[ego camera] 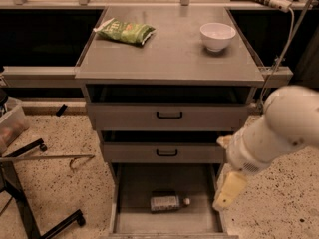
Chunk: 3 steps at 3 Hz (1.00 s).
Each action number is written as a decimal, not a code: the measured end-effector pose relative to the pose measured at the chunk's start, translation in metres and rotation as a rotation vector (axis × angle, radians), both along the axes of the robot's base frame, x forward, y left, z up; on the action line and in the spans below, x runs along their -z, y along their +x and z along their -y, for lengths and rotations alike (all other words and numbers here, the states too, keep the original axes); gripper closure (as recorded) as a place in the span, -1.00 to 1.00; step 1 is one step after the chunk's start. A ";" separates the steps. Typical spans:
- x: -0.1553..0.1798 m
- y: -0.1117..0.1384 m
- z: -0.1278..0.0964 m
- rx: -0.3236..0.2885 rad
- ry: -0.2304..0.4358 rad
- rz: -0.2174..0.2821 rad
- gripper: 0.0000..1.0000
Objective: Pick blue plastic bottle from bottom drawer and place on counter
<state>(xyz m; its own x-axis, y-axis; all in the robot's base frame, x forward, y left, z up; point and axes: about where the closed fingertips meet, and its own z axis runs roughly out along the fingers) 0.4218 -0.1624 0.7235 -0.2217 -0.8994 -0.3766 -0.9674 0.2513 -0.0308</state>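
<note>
1. The bottle (pixel 167 202) lies on its side on the floor of the open bottom drawer (pixel 149 183), at the bottom centre of the frame, with its cap pointing right.
2. Your hand (pixel 229 190) hangs at lower right, just outside the drawer's right wall and apart from the bottle. It is open.
3. Expect the bottle to be light and thin-walled with a slick label, so it may roll or dent. Take it across mid-body, not by the cap.
4. The middle drawer (pixel 166 152) stands above the rear of the bottom one, so approach from the front.
5. On the tabletop (pixel 169 59), a bag (pixel 124 32) sits at upper left and a bowl (pixel 217 36) at upper right. Aim between them.
</note>
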 end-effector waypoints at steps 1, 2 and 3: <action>0.098 -0.001 -0.015 0.033 0.069 -0.063 -1.00; 0.107 0.016 -0.018 0.062 0.095 -0.016 -1.00; 0.108 0.016 -0.019 0.061 0.096 -0.016 -1.00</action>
<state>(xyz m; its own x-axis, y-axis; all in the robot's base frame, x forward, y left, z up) 0.4379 -0.1439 0.6154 -0.2820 -0.8438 -0.4566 -0.9503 0.3111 0.0121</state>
